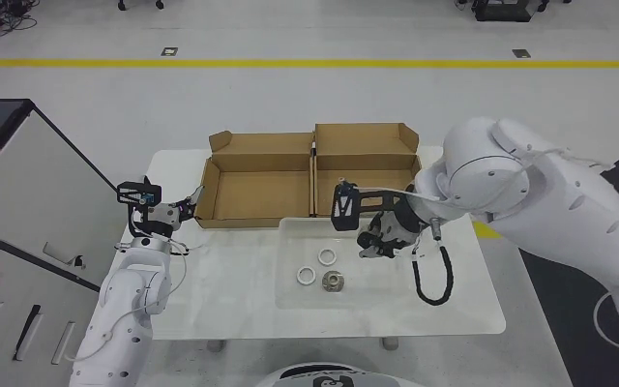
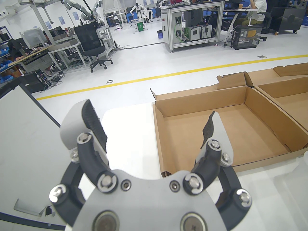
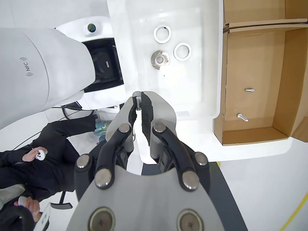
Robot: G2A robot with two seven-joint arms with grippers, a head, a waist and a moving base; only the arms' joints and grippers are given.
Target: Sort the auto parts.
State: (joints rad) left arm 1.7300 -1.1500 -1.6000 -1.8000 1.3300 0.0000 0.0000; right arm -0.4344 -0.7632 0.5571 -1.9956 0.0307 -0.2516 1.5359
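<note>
The tray (image 3: pixel 209 73) is showing smooth, glossy white plastic. Two rings (image 3: pixel 162 34) and a hub (image 3: pixel 159 60) lying in it are gleaming as bare metal, the hub looking duller. Both boxes (image 1: pixel 261 193) are looking like matt brown cardboard. The right gripper (image 3: pixel 139 97) is pinching a threaded, shiny metal bolt (image 3: pixel 137 102) between rough, matt black pads (image 3: pixel 147 114).

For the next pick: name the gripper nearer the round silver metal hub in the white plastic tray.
Right. The right gripper hangs over the tray near the hub; the left gripper is beside a brown cardboard box.
</note>
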